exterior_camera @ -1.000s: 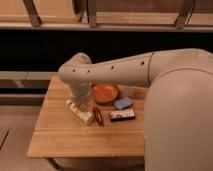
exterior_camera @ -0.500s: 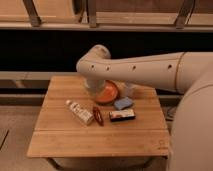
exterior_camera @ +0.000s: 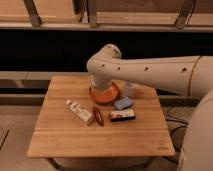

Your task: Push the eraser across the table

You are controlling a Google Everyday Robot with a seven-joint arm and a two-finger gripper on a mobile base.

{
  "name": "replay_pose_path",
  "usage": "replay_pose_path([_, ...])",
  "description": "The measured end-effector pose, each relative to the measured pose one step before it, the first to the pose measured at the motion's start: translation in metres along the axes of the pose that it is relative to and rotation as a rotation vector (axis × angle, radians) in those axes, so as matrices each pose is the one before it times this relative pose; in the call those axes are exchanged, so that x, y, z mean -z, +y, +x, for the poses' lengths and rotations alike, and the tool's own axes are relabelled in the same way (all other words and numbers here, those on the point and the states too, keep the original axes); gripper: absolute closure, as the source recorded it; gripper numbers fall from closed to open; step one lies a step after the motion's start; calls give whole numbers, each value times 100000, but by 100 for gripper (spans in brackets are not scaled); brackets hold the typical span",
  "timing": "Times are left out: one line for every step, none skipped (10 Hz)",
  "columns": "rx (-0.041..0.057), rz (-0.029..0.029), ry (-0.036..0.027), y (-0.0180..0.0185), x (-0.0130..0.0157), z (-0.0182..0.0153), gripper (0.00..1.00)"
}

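Note:
The eraser (exterior_camera: 122, 115), a small dark flat block with a white band and a red edge, lies right of centre on the light wooden plank table (exterior_camera: 100, 142). The big white arm (exterior_camera: 150, 72) reaches in from the right and bends down over the back middle of the table. The gripper (exterior_camera: 101, 86) is at its lower end, right above the orange bowl (exterior_camera: 104, 95) and mostly hidden by the arm. It is behind and a little left of the eraser, apart from it.
A light blue pad (exterior_camera: 123, 103) lies just behind the eraser. A slim red oblong object (exterior_camera: 98, 115) and a white tube (exterior_camera: 80, 111) lie to the eraser's left. A pale cup (exterior_camera: 131, 90) stands right of the bowl. A dark shelf runs behind the table.
The arm's end has moved right and back, from over the white tube at the table's left to above the orange bowl. The things on the table have not moved.

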Motion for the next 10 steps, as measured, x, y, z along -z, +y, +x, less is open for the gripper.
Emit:
replay_pose_path([-3831, 1752, 758, -1597, -427, 201, 100])
replay_pose_path([-6521, 3660, 1461, -3267, -807, 372, 100])
replay_pose_path([-5568, 2929, 951, -2857, -782, 117, 100])
replay_pose_path([-4139, 1778, 895, -1933, -846, -57, 100])
replay_pose_path([-3463, -257, 775, -870, -773, -190, 100])
replay_pose_path([-3165, -1024, 868, -679, -882, -292, 100])
replay_pose_path([-2238, -984, 1365, -601, -1197, -325, 100])
replay_pose_path([343, -690, 1341, -122, -1037, -214, 100])
replay_pose_path([1051, -681, 1943, 221, -922, 40, 100])
replay_pose_path([2104, -73, 3736, 220, -1533, 265, 100])
